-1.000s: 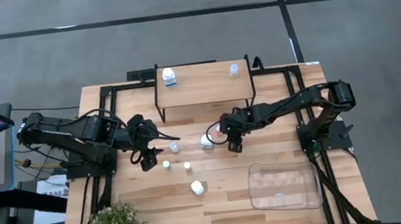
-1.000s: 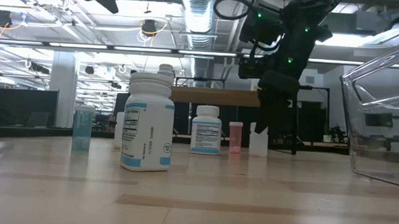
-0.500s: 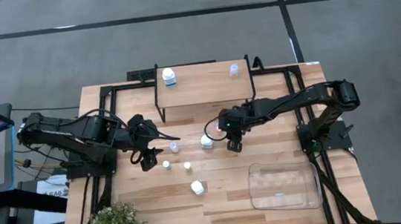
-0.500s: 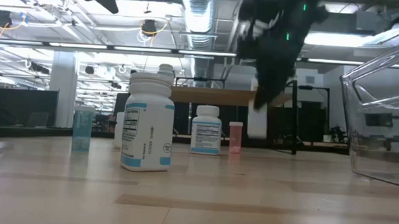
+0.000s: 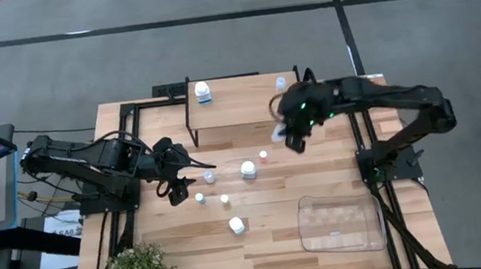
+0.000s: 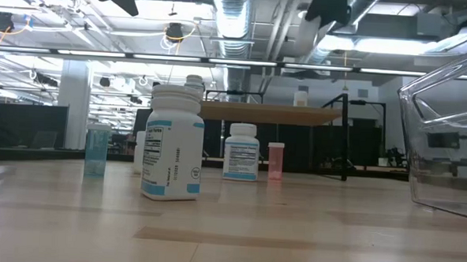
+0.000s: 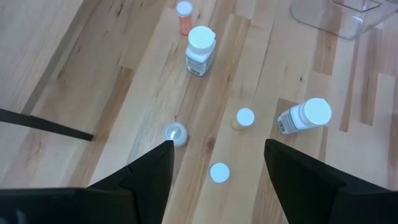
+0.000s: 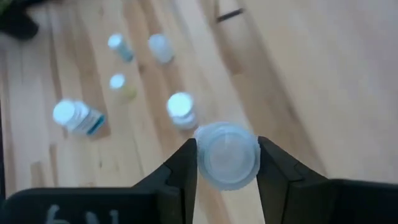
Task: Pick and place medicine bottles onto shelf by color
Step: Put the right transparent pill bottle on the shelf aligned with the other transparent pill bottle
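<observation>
Bottles: from above, my right gripper (image 5: 287,137) hangs at the shelf's (image 5: 246,98) front right edge, two bottles already on top. My left gripper (image 5: 193,181) waits, fingers apart, near six bottles on the table (image 5: 268,230). My right wrist view shows a clear bottle (image 8: 227,155) pinched between my fingers. The tray (image 5: 341,222) looks empty.
</observation>
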Available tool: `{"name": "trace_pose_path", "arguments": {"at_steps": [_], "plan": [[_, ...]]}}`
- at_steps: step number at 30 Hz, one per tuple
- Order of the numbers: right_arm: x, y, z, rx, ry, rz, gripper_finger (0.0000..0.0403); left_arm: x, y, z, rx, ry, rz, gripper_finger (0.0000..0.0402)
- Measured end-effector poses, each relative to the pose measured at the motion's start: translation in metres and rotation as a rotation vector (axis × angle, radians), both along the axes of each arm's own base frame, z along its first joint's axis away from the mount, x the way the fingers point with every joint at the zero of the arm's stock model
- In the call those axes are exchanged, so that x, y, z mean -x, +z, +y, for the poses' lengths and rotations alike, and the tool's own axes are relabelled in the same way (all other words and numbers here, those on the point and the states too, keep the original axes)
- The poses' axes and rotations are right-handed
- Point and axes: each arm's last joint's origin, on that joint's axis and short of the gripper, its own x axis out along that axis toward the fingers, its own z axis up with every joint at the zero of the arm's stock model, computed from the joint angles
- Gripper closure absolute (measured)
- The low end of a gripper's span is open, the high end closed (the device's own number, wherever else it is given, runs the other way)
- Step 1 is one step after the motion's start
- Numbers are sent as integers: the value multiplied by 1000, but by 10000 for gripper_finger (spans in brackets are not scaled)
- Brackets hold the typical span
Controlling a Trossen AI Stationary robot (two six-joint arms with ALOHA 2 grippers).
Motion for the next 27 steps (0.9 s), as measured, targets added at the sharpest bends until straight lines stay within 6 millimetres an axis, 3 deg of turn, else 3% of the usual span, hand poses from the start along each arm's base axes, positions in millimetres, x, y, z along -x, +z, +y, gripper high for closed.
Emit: {"name": "trace_pose_path", "arguments": {"at_steps": [6,10,19,27], "plan": [[25,6,-29,53,-171,54,274,0,0,0,0,0,0,166],[31,3,-53,71,-285,76,274,0,0,0,0,0,0,166],[8,-36,-102,23,-405,224,274,0,0,0,-6,4,-3,166],[-10,-57,-123,11,-433,240,271,0,0,0,-5,6,-3,166]]}}
